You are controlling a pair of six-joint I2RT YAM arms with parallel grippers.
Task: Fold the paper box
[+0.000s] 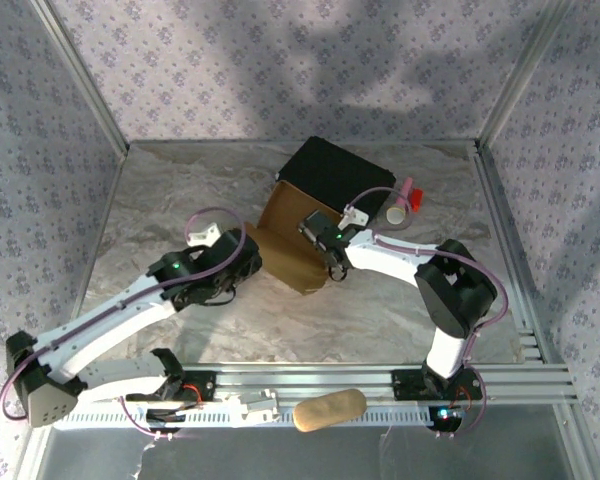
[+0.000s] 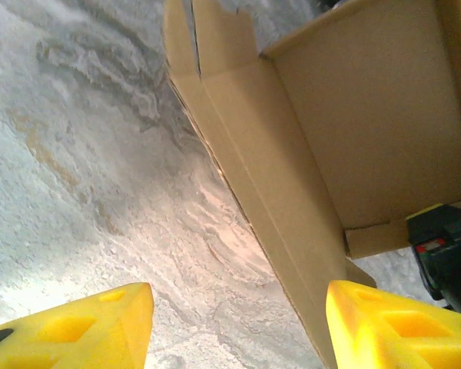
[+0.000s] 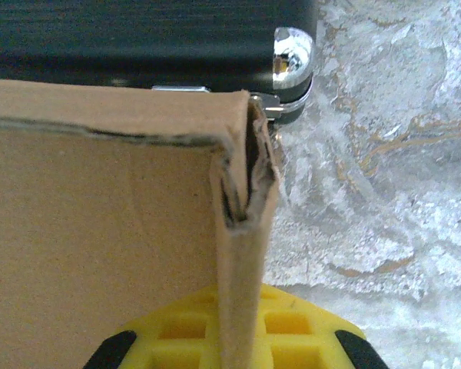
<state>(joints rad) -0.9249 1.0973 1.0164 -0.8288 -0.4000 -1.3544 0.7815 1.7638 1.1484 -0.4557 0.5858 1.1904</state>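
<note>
Paper box: right tool is clamping 1 doubled wall upright; left tool is hovering open, empty, beside the unfolded flap.

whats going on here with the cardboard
Two robot arms are folding a tan paper box on the marbled table, right beside a black case. The right gripper is shut on one upright wall of the box, pinching it near a corner. The left gripper is open at the box's other side, next to a long side flap, gripping nothing. The box is only partly formed.
</note>
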